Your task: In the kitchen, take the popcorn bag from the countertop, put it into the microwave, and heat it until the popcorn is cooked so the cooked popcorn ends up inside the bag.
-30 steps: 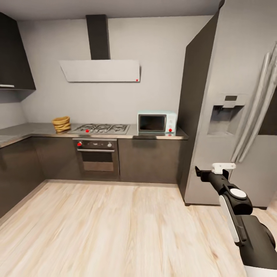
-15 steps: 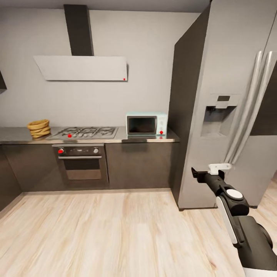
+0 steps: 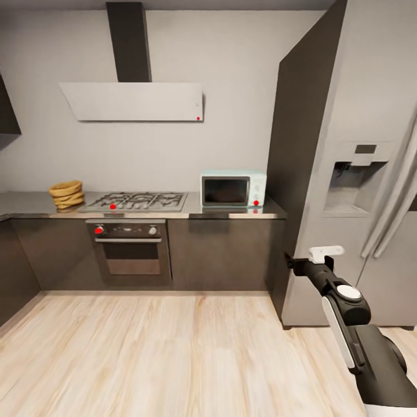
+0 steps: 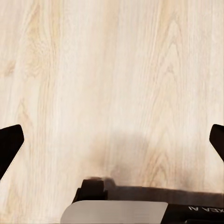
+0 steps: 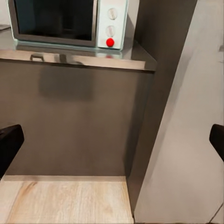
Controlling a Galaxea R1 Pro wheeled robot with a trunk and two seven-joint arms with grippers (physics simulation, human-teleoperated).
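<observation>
View swung left since half a second ago, camera not things | bag (image 3: 68,195) on surface (image 3: 29,204), left of hob (image 3: 138,201) | microwave (image 3: 233,189) right of hob, shut | both jaws wide, empty | nothing done yet; all steps left

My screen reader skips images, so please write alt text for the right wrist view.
A mint-white microwave with a dark glass door sits on a grey countertop above black cabinets. A grey fridge side stands beside them, pale wood floor below, between the open right gripper fingertips.

Mint-white microwave (image 3: 233,189) — tan bag (image 3: 66,195), pale wood-grain floor (image 3: 145,353).
</observation>
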